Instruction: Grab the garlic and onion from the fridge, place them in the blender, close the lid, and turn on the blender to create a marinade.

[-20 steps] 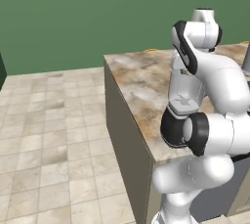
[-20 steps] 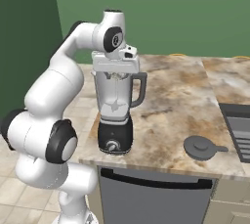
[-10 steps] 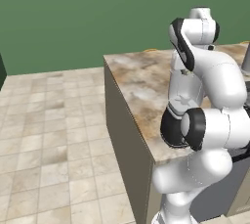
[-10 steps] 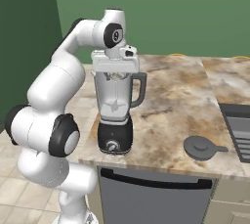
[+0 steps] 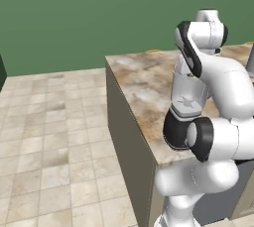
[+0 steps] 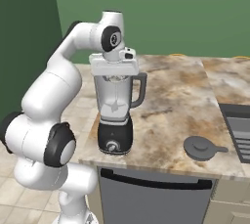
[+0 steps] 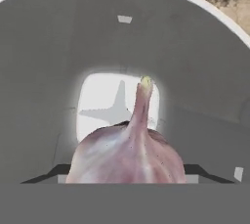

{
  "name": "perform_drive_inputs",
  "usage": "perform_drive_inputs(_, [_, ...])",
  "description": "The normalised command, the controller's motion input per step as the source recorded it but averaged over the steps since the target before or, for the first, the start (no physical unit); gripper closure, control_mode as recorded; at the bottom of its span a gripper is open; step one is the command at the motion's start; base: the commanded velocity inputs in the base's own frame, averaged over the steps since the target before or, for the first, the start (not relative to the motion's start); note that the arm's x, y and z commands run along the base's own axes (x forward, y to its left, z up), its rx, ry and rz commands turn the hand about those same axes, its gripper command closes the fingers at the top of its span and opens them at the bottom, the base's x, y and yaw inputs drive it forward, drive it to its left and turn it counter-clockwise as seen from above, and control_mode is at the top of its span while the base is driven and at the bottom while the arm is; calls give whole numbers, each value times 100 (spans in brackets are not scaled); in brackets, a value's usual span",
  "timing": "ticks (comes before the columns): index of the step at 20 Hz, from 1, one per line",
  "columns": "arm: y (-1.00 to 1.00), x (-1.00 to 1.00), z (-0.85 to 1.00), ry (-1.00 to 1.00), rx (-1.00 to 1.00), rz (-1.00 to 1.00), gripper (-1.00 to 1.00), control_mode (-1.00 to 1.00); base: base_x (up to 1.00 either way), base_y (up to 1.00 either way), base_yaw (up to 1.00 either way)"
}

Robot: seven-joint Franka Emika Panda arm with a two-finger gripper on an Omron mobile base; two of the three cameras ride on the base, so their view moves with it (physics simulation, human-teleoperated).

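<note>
The garlic (image 7: 128, 154) sits close under the hand camera, pointed tip aimed down into the blender (image 6: 115, 110) jar, whose blade shows pale at the bottom. It looks light and firm, with a papery skin that could slip; the round belly of the bulb is the place to pinch it, never the thin tip. The claw (image 6: 114, 69) hangs right over the jar mouth and appears clamped on the bulb, though its fingers are cut off at the bottom of the hand view, so I judge that grip rather than see it. The blender stands near the front edge of the marbled bench (image 6: 180, 96), the lid (image 6: 200, 147) lying flat well to the side. No onion is visible inside the jar, and in the left base view the arm hides only part of the jar.
</note>
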Motion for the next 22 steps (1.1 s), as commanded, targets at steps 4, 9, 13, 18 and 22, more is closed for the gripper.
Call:
perform_drive_inputs(4, [11, -1, -28, 6, 0, 6, -100, -100, 0, 0, 0])
perform_drive_inputs(9, [0, -9, 2, 0, 0, 3, -100, -100, 0, 0, 0])
perform_drive_inputs(13, [5, -12, 45, -3, 0, 0, -100, -100, 0, 0, 0])
perform_drive_inputs(18, [14, -20, 65, -11, 0, 0, -100, -100, 0, 0, 0])
perform_drive_inputs(22, [41, -87, 14, -12, 1, 1, -100, -100, 0, 0, 0])
